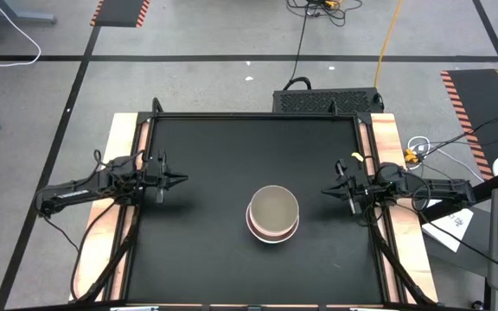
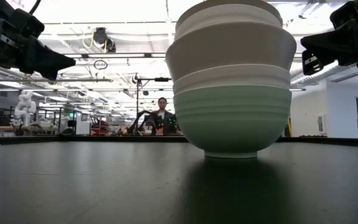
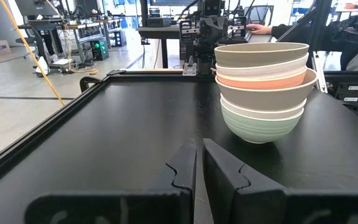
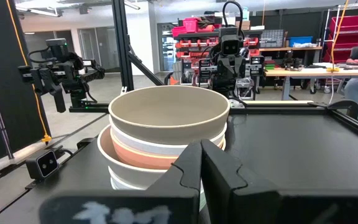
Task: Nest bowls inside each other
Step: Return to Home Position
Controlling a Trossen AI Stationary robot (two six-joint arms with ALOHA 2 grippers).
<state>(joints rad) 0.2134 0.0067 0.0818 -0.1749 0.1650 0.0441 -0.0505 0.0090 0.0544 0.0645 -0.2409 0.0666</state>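
The bowls stand nested in one stack [image 1: 273, 214] near the middle of the black table, a little toward its near edge. The mint-green bowl [image 3: 260, 127] is at the bottom, resting on its foot; above it come white, beige-grey and coral-pink bowls, with an olive-tan bowl [image 4: 168, 112] on top. In the low view the stack [image 2: 232, 81] looms close. My left gripper [image 1: 178, 180] hovers shut over the table's left part, pointing at the stack. My right gripper [image 1: 328, 190] hovers shut to the stack's right, pointing at it. Neither touches a bowl.
The black table has a raised rim [image 1: 258, 117] with wooden strips along both sides. A black box [image 1: 327, 101] sits beyond the far edge. A small camera [image 4: 45, 163] stands at the table's near edge. People sit at benches [image 4: 356, 68] in the room behind.
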